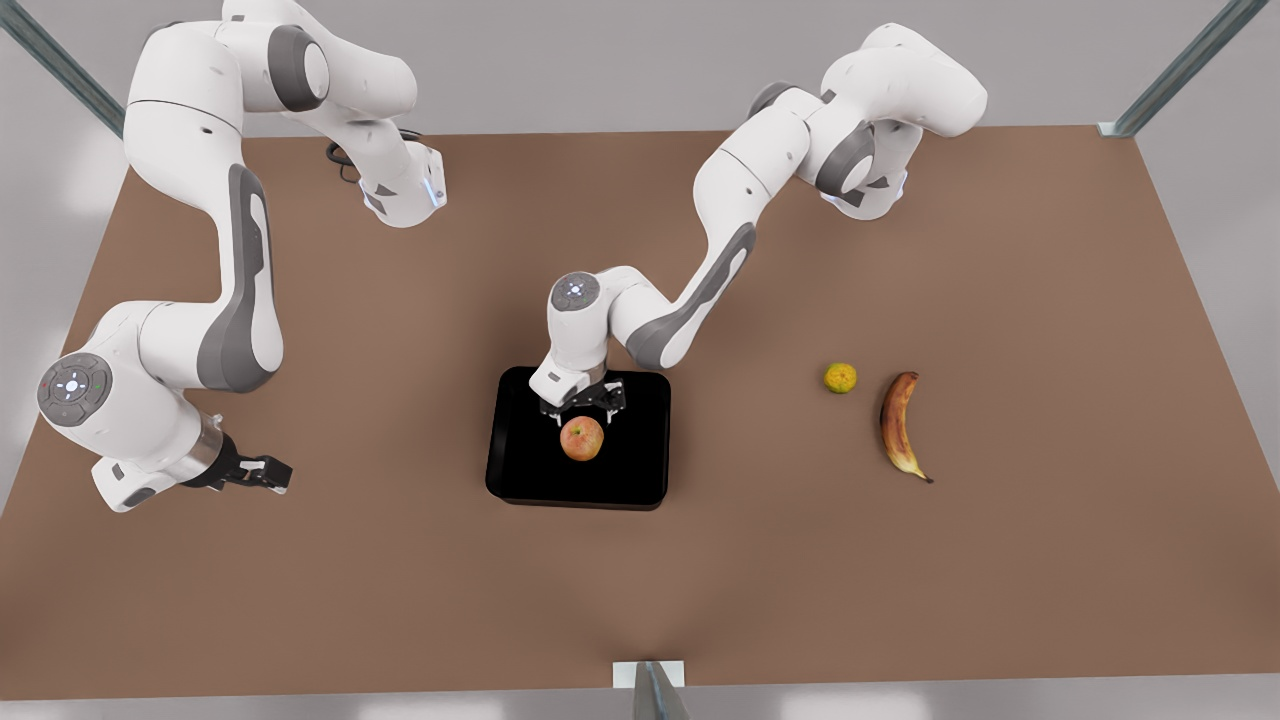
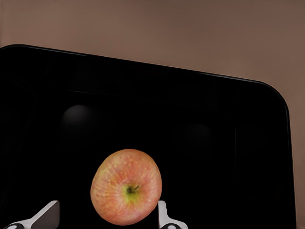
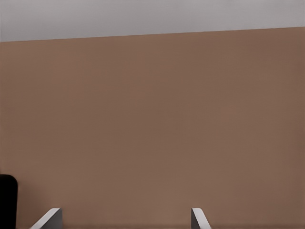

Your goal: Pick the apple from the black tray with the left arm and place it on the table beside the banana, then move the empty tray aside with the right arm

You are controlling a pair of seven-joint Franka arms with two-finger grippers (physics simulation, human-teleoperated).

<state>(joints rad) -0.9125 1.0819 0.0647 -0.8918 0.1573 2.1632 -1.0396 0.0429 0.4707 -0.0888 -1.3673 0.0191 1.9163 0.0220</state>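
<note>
My left gripper (image 1: 583, 404) hangs over the black tray (image 1: 520, 470) in the middle of the front view, fingers spread wide, with the apple (image 1: 582, 438) just below it in the frame; I grip nothing. In my left wrist view the two pale fingertips (image 2: 47, 213) stand apart at the lower edge and the apple (image 2: 126, 186) sits between them, nearer one than the other; I cannot tell whether it touches. The apple is round and smooth, reddish-pink fading to pale yellow, speckled, with a small green-brown stem dimple. It rests on the tray (image 2: 214, 124), a flat matte black rectangle with rounded corners and a low rim. The table (image 1: 400, 560) is a plain, even brown slab. My right gripper (image 1: 265, 472) waits at the lower left of the front view, low over bare table and well apart from the tray, its black fingers parted and empty. At the right of the front view lies the banana (image 1: 899, 426), curved, mostly brown with yellow patches and a dark tip, and just beside it a small bumpy yellow-green citrus fruit (image 1: 840, 378).
</note>
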